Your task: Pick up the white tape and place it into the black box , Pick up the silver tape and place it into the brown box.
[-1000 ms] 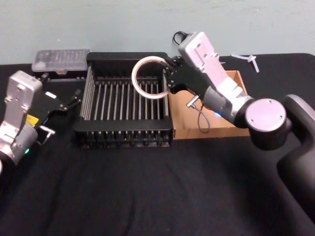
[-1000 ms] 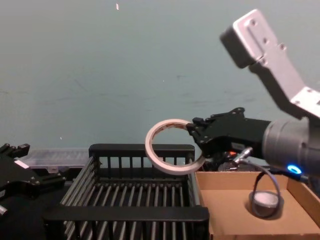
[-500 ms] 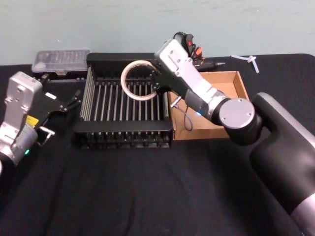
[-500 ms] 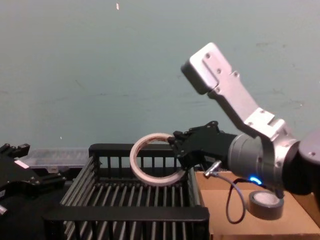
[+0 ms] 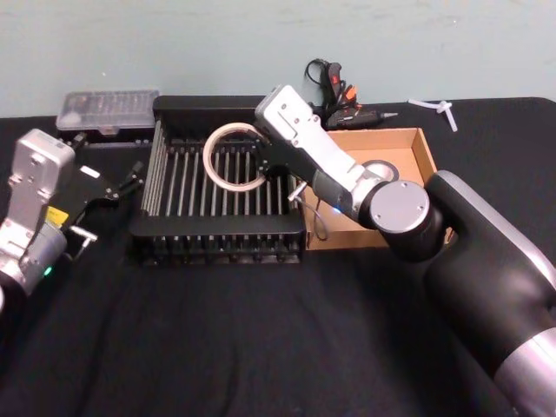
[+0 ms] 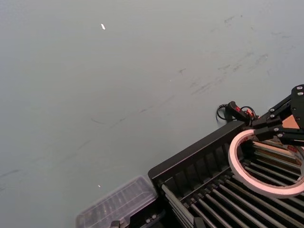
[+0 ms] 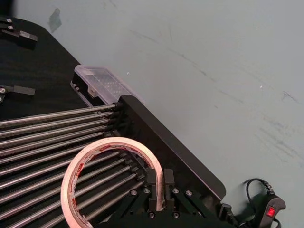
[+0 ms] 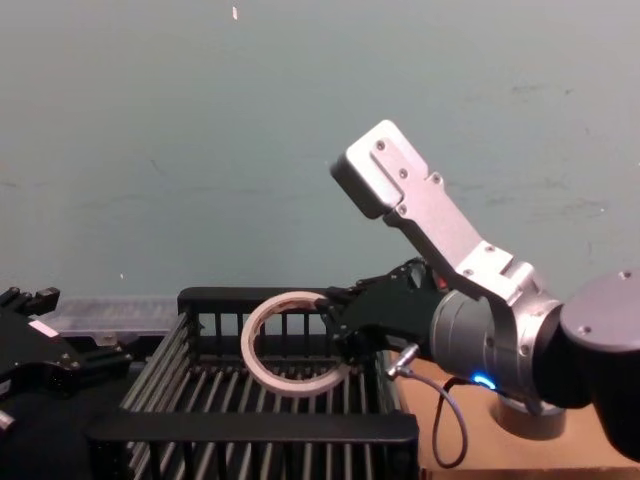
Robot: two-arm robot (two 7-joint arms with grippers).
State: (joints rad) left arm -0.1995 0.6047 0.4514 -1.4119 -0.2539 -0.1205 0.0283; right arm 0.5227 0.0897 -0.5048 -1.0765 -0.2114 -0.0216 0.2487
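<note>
Right gripper: black fingers pressed onto the rim of the white tape, one finger inside the ring and one outside, as the right wrist view shows. The gripper hangs above the interior of the black box, toward its right half, with the silver-grey arm reaching in from the right across the box's right wall.

White tape: wide thin ring, cream with red-orange marks on the inner face. Held in the air, tilted, its open face turned partly upward. In the chest view it sits at about the height of the box's far rim, above the slatted floor and not touching it. In the left wrist view it shows over the bars of the crate.

Black box: slatted crate with thick solid rim, on the black table, centre-left of the work area.

Brown box: shallow cardboard tray, just beside the black box on its right, walls touching or nearly so.

Silver tape: dark grey roll with pale core, lying flat inside the brown box, partly hidden behind the right arm. In the chest view only its lower edge shows under the arm.

Left gripper: parked at the table's left, close beside the black box's left side, black fingers spread open and holding nothing.

Clear plastic case: behind the black box's left corner, on the table's far edge.

Black tool with red switch: behind the brown box, with a coiled cord.
</note>
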